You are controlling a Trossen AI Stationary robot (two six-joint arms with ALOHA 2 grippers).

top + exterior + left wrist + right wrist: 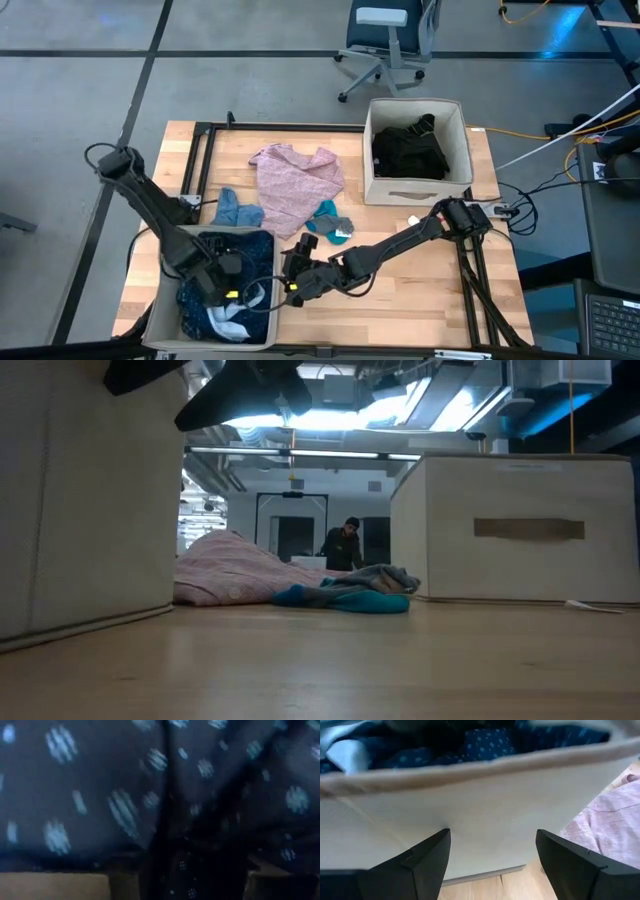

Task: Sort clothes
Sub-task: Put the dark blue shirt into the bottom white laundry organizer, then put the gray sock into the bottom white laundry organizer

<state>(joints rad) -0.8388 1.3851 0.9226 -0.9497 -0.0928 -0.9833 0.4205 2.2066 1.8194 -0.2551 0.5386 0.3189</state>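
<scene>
Clothes fill the near bin [160, 300]; left claw [228, 283] sits inside it, grip unreadable. Right claw [492, 862], spread wide and empty, faces the bin's outer wall over bare desk [420, 300].

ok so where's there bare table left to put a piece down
Bare wood runs along the table's near edge, right of the blue-filled bin and below the right arm. Another strip lies between the pink top and the bin of black clothes. It is crowded mid-table: pink top, blue denim item, teal socks and the open right pincer by the bin wall.
</scene>
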